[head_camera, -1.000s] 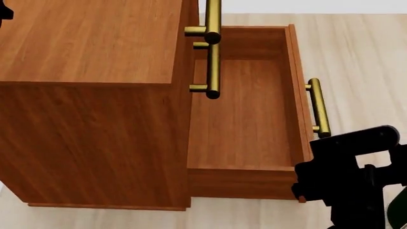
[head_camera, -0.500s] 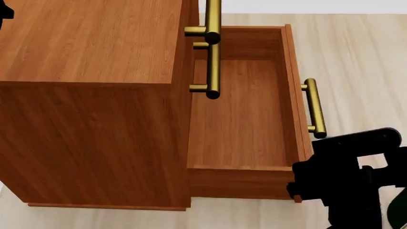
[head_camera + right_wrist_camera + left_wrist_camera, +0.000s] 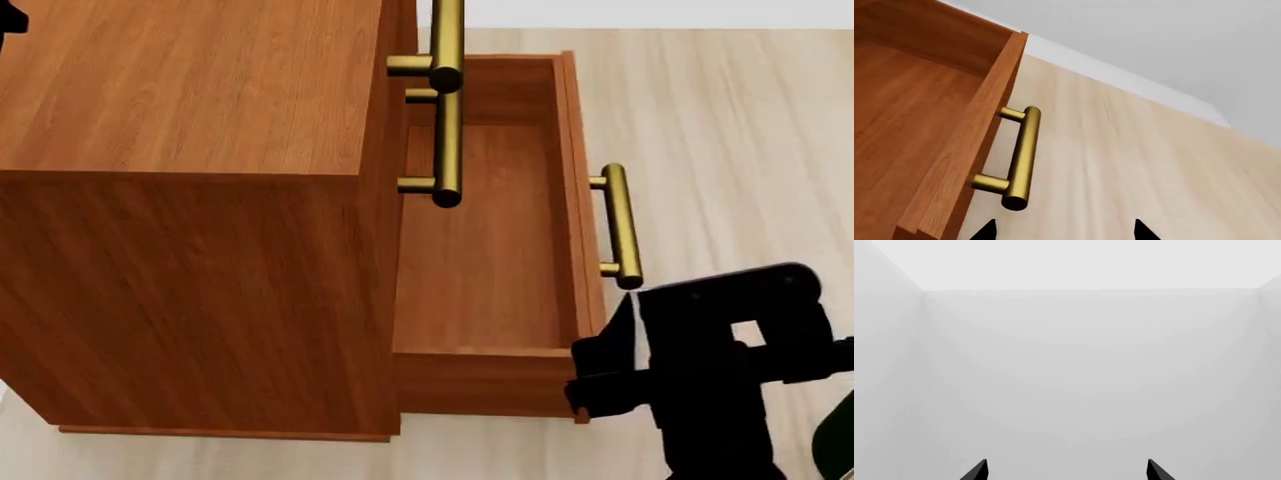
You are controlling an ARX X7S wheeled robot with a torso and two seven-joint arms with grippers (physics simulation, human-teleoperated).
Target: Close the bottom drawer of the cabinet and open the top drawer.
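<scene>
The cabinet [image 3: 187,200] fills the left of the head view. Its bottom drawer [image 3: 487,240] stands pulled out to the right, empty, with its brass handle [image 3: 617,225] on the outer face. The handles of the top drawer [image 3: 447,35] and the middle drawer [image 3: 447,140] sit close to the cabinet front, so both look shut. My right gripper [image 3: 603,355] is open, at the near corner of the bottom drawer's front, just below the handle. The right wrist view shows that gripper [image 3: 1064,231], the drawer [image 3: 914,115] and its handle [image 3: 1021,160]. My left gripper [image 3: 1066,471] is open and empty, facing a blank pale wall.
Pale wood floor [image 3: 734,120] lies to the right of the drawer. A white wall base runs along the far edge [image 3: 1121,75]. A black part of my left arm shows at the top left corner [image 3: 8,18].
The bottom drawer has slid left, further into the cabinet. My right gripper has moved left with it, staying at the drawer's front corner.
</scene>
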